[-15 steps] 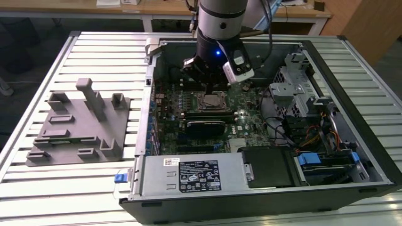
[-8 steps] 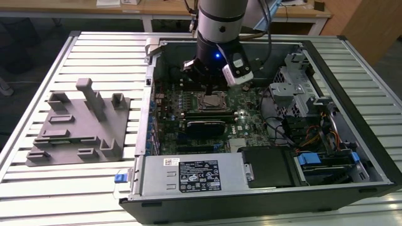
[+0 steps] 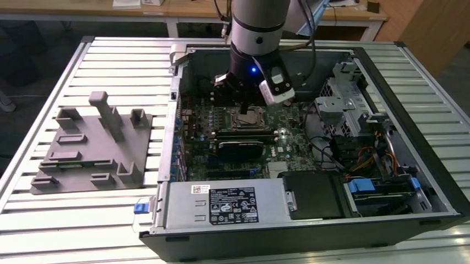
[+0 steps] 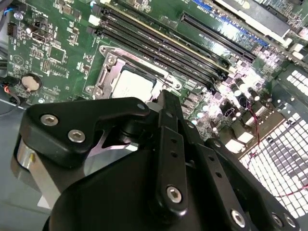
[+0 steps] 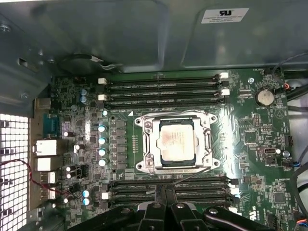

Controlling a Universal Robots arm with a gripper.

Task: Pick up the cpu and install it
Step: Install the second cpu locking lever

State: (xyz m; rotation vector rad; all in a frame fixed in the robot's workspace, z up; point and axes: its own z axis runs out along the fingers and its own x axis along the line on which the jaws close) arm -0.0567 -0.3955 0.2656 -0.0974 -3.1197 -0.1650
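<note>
Inside the open computer case (image 3: pixel 411 165), my claw (image 5: pixel 163 199), fingers pressed together and empty, hovers over the cpu (image 5: pixel 177 141) seated in its socket frame (image 5: pixel 144 144).

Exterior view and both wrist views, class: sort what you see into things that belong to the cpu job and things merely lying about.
Belonging to the job:
the cpu, lying in the socket frame
my claw, above that socket
the motherboard

Lying about:
grey tray on the slatted table
power supply
drive cage

Arm upright, wrist pointing straight down, claw (image 5: pixel 163 192) with fingertips pressed together, holding nothing.
</note>
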